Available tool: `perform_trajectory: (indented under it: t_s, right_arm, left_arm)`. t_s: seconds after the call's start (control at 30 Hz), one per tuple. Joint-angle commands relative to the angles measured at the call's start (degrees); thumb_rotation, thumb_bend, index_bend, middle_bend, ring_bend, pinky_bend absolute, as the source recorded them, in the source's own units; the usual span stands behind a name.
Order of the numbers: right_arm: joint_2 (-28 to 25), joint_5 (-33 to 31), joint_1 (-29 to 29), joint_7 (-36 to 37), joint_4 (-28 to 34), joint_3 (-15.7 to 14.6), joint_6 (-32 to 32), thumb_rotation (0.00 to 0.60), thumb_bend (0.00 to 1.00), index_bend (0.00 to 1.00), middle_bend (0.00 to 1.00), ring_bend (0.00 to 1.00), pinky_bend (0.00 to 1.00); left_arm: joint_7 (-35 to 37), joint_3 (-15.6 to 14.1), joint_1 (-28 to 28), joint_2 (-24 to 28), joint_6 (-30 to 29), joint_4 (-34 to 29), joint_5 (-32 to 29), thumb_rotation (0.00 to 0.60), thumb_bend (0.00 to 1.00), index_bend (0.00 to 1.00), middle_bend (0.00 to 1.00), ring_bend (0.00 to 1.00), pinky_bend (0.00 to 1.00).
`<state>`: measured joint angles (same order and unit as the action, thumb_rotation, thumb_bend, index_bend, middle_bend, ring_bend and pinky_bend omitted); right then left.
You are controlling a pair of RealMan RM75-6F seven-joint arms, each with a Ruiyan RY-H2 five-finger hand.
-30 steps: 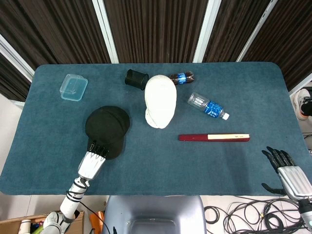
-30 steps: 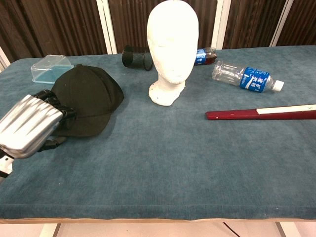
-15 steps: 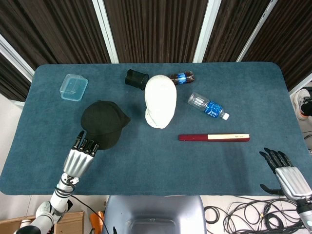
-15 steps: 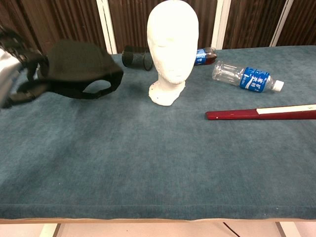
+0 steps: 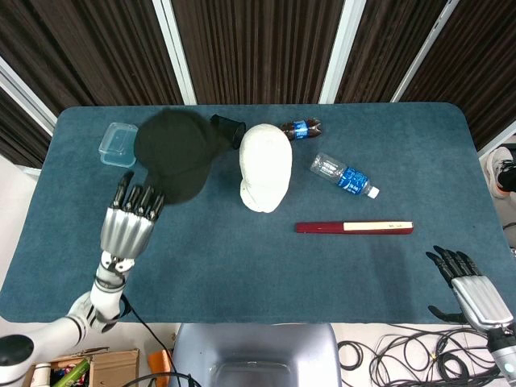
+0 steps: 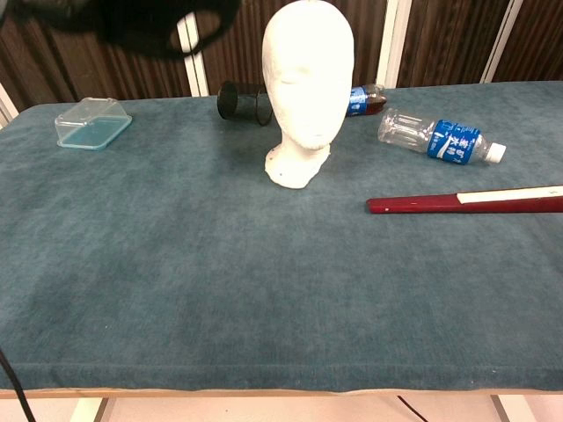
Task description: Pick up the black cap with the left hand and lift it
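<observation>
I have the black cap (image 5: pixel 173 153) up in the air at the upper left of the head view, and in the chest view only its lower edge and strap loop (image 6: pixel 167 26) show at the very top left, clear above the table (image 5: pixel 242 266). My left hand (image 5: pixel 129 222) sits just below the cap in the head view, its fingers reaching under the cap's near edge; I judge it is grasping the cap there, though the contact itself is hidden beneath the fabric. To do this lift well I would keep the grip firm on that edge and not loosen anything, since a soft cap held by one side can slip or swing. From above the cap overlaps the clear plastic box (image 5: pixel 118 142) and the black cup (image 5: pixel 228 129), and it sits near the white mannequin head (image 5: pixel 265 165), so I would avoid drifting right at this height. I judge the lift is essentially done; holding steady is what counts. My right hand (image 5: pixel 472 286) hovers at the lower right corner, released, fingers spread, holding nothing, well apart from the water bottle (image 5: pixel 345 176), the cola bottle (image 5: pixel 300 128) and the red stick (image 5: pixel 353 227).
</observation>
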<state>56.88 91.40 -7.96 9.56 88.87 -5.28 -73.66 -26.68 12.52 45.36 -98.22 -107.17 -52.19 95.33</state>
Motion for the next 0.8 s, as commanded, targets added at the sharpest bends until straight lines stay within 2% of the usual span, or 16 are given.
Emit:
perform_trajectory:
  t_s: [0.03,0.2,0.3,0.47,0.63,0.8]
  right_arm:
    - [-0.02,-0.28,-0.24,0.18,-0.11,0.01,0.57,0.600,0.13,0.00,0.00,0.00,0.00]
    - [-0.38,-0.56,-0.27,0.91,-0.06,0.28,0.48,0.600,0.13,0.00,0.00,0.00,0.00]
    - [-0.66,-0.77,-0.19,1.67,-0.22,0.40,0.37,0.600,0.13,0.00,0.00,0.00,0.00]
    - [-0.98,-1.17,-0.30,2.98,-0.59,0.60,0.69,0.600,0.13,0.00,0.00,0.00,0.00]
    - [-1.63,-0.48,-0.17,5.07,-1.17,0.33,0.35,0.600,0.13,0.00,0.00,0.00,0.00]
    - [-1.94,-0.28,0.04,6.45,-1.65,0.24,-0.07,0.600,0.13,0.00,0.00,0.00,0.00]
  left_arm:
    - [-3.71,5.08,5.29,2.87,4.94,-4.46,-1.49,0.600,0.54,0.73,0.73,0.62,0.40]
    - [-5.56,8.30,10.15,1.78,10.19,-4.66,-3.10,0.600,0.54,0.73,0.73,0.62,0.42]
    - [-5.97,9.03,12.82,-0.26,13.29,-2.64,-3.96,0.600,0.54,0.73,0.73,0.62,0.43]
    - [-5.46,9.23,17.61,-6.06,18.88,5.02,-5.57,0.600,0.54,0.73,0.73,0.62,0.43]
    - [-3.89,8.35,21.05,-11.21,20.67,14.11,-5.50,0.600,0.54,0.73,0.73,0.62,0.43]
    - [-2.38,8.22,22.02,-13.19,20.96,17.20,-5.90,0.600,0.54,0.73,0.73,0.62,0.43]
